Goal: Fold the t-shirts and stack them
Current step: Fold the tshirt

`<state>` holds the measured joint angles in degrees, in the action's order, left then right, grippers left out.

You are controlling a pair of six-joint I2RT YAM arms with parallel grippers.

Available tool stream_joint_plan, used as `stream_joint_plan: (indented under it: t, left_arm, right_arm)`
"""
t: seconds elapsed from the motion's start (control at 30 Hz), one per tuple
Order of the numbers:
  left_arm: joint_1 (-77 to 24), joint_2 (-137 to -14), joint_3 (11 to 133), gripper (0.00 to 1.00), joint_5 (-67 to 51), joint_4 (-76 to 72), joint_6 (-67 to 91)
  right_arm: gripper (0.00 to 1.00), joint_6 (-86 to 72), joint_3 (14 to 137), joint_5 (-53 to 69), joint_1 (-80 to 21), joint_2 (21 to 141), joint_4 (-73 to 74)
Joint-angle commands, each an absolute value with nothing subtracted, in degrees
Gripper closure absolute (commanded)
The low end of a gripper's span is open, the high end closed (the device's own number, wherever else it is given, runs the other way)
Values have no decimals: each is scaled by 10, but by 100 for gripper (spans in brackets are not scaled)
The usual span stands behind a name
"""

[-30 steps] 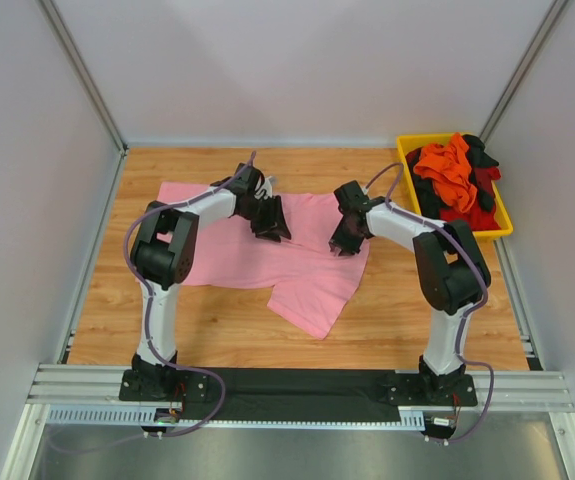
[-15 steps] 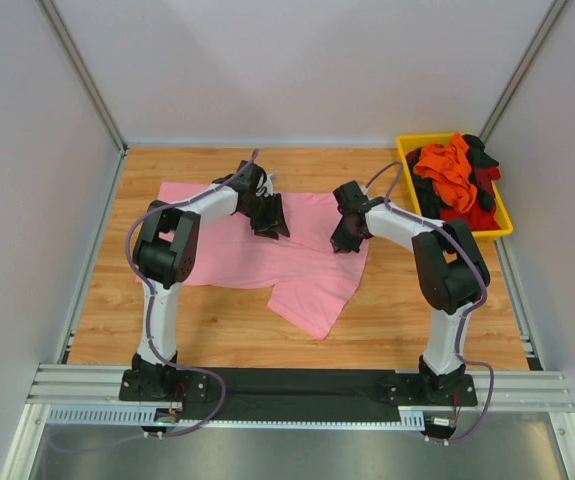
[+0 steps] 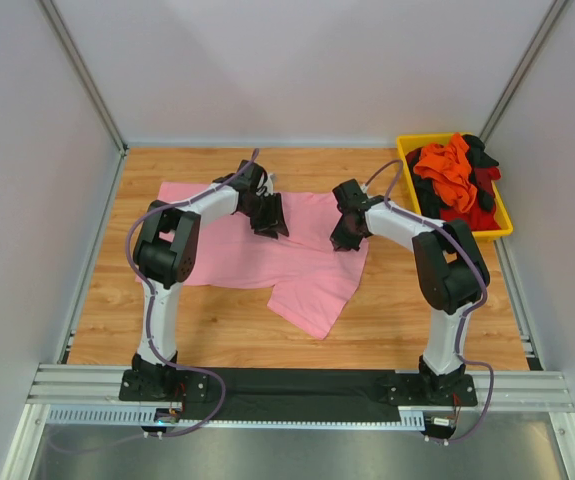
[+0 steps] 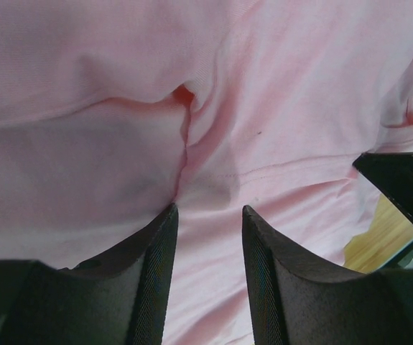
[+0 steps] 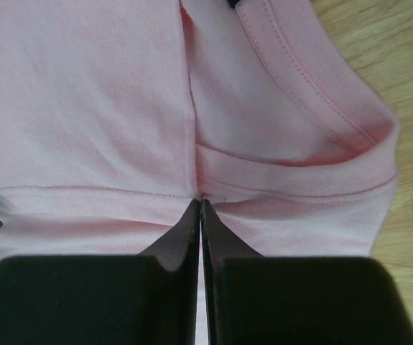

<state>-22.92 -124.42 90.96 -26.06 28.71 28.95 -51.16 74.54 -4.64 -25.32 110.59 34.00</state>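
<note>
From above: a pink t-shirt [image 3: 267, 265] is spread on the worktop [image 3: 407, 320], left of a yellow bin [image 3: 422, 138]. Left wrist: the left end effector [image 4: 210, 210] is held open above it. Right wrist: the right end effector [image 5: 200, 203] is closed on its seam.

A robot lab cell: white panel walls [image 3: 307, 70], aluminium framing rails [image 3: 527, 385], wood-grain tabletop [image 3: 217, 320].

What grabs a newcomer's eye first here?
The light pink t-shirt spread across the middle of the wooden table, both grippers down on its far half: the right gripper shut at a seam, the left gripper open above the cloth. At the far right, a yellow bin heaped with orange, red and black t-shirts.
</note>
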Motion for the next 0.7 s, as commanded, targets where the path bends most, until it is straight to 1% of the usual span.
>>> stream_joint_plan:
  t: [0.0,0.17,0.2,0.23,0.37,0.47,0.67]
  left_arm:
    - [-232,-1242,933,52,-243,297,269]
    - [-233,-1250,938,55,-257,293,268]
    - [-233,-1251,939,55,-257,294,268]
    - [-234,-1252,939,55,-258,294,267]
    - [-235,-1254,939,56,-261,288,271]
    - [-236,-1255,941,57,-263,285,272]
    - [-239,-1253,947,60,-262,285,279]
  right_arm:
    - [100,-507,766,-65,-256,1095,345]
    - [99,-506,773,-56,-256,1100,352]
    - [98,-505,774,-54,-256,1101,351]
    - [91,-503,775,-51,-256,1105,352]
    - [82,-506,776,-33,-255,1102,352]
    - [80,-512,773,-26,-256,1100,349]
    - [80,-519,773,-18,-255,1104,346]
